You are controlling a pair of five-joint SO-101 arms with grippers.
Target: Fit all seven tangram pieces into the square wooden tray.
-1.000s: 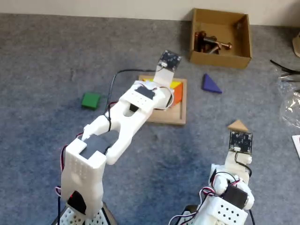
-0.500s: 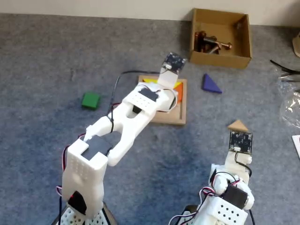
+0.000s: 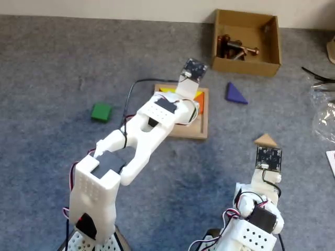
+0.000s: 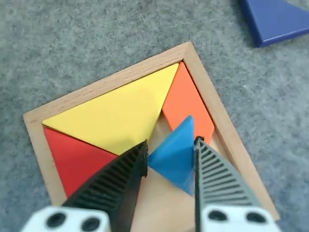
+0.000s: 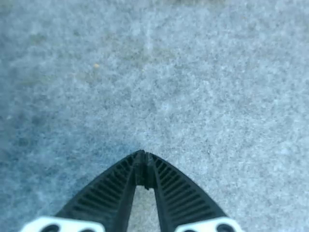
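1. Between the fingers of your left claw [image 4: 171,141] sits the light blue triangle [image 4: 176,159]. The claw is opening around it, one finger on each side. The piece hangs tilted over the bare wood of the wooden tray [image 4: 108,86]. You cannot tell whether its lower edge touches the tray floor.
2. Inside the tray you have three pieces lying flat. A yellow triangle [image 4: 116,113] lies with its long edge along one rim. A red triangle [image 4: 72,157] touches one of its short edges. An orange piece [image 4: 188,104] touches the other short edge and runs along the neighbouring rim. The upper tip of the light blue triangle overlaps the edge of the orange piece.
3. Outside the tray, a dark blue triangle [image 3: 235,94] lies on the grey carpet [image 5: 193,72], between the tray and a cardboard box [image 3: 246,64].
4. On the opposite side of the tray, well apart from it, you have a green block [image 3: 101,112].
5. A tan triangle [image 3: 266,140] lies just beyond the wrist of your right arm [image 3: 256,209], which is folded back at the near edge, well apart from the tray.
6. Your right claw [image 5: 142,154] has its fingers together on nothing, and points at bare carpet.
7. Your left arm [image 3: 141,136] stretches across the table, with its wrist over the tray.
8. The cardboard box holds some copper-coloured metal things.
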